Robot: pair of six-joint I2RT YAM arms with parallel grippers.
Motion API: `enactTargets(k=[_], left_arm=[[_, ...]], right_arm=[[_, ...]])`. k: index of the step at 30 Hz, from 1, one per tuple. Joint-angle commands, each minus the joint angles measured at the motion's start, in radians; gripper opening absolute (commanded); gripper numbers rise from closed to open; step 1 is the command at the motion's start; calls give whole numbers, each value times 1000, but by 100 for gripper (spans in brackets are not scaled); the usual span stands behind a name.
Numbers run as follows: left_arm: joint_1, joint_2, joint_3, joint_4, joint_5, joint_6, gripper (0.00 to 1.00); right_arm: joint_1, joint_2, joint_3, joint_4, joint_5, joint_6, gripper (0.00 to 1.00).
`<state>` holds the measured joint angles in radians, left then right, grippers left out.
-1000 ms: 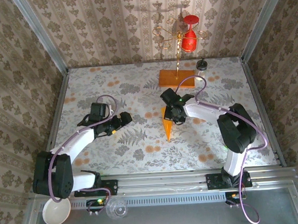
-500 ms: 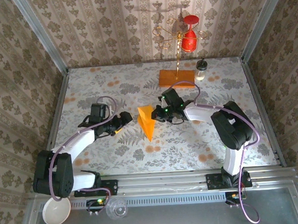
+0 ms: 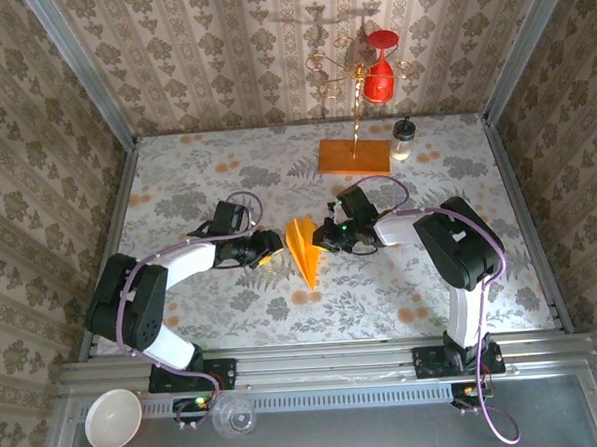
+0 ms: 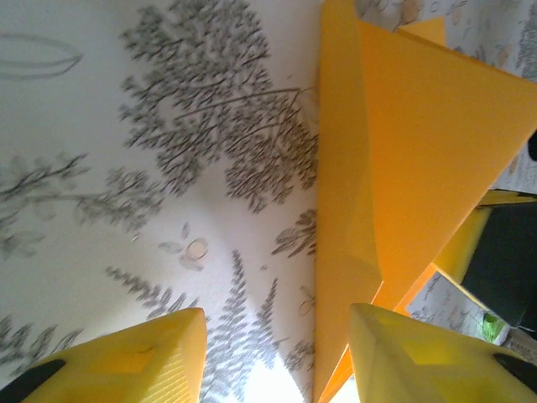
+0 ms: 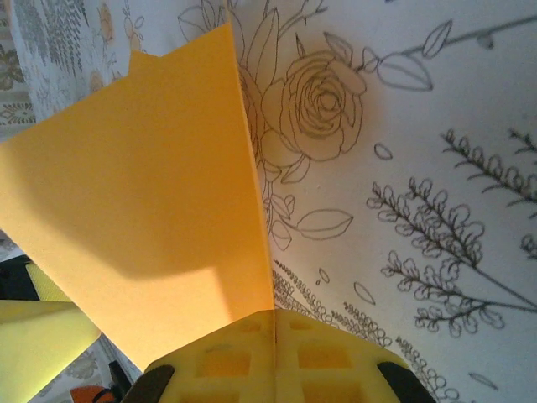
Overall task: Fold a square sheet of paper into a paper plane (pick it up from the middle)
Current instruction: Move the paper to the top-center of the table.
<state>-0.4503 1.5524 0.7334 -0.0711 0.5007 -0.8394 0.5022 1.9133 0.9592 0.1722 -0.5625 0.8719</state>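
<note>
The square sheet of paper stands folded as an orange-yellow paper plane (image 3: 302,251), nose pointing toward the near edge, held tilted above the table's middle. My right gripper (image 3: 326,237) is shut on the plane's right side. In the right wrist view the paper plane (image 5: 143,210) rises out of the closed right gripper (image 5: 275,315). My left gripper (image 3: 272,247) is at the plane's left edge. In the left wrist view the left gripper (image 4: 277,312) has its jaws apart, and a folded edge of the paper plane (image 4: 419,151) lies just inside the right finger (image 4: 428,357).
A brown-orange wooden block (image 3: 354,156) with a gold wire stand and a red hanging ornament (image 3: 378,79) stands at the back. A small bottle (image 3: 402,138) is beside it. A white bowl (image 3: 112,418) and a clear cup (image 3: 233,415) lie in front of the rail.
The right gripper lowered the plane and carried it left, then back a little to the right. The left gripper moved right to the plane's edge and its jaws narrowed.
</note>
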Motion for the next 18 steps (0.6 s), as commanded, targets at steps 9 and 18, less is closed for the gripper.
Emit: enactTargets(k=[9, 18], left_arm=[[-57, 81, 67, 59, 16, -41, 43], [-52, 139, 124, 24, -18, -24, 14]], right_arm=[[-2, 16, -7, 30, -36, 10, 1], [-14, -13, -21, 39, -27, 17, 1]])
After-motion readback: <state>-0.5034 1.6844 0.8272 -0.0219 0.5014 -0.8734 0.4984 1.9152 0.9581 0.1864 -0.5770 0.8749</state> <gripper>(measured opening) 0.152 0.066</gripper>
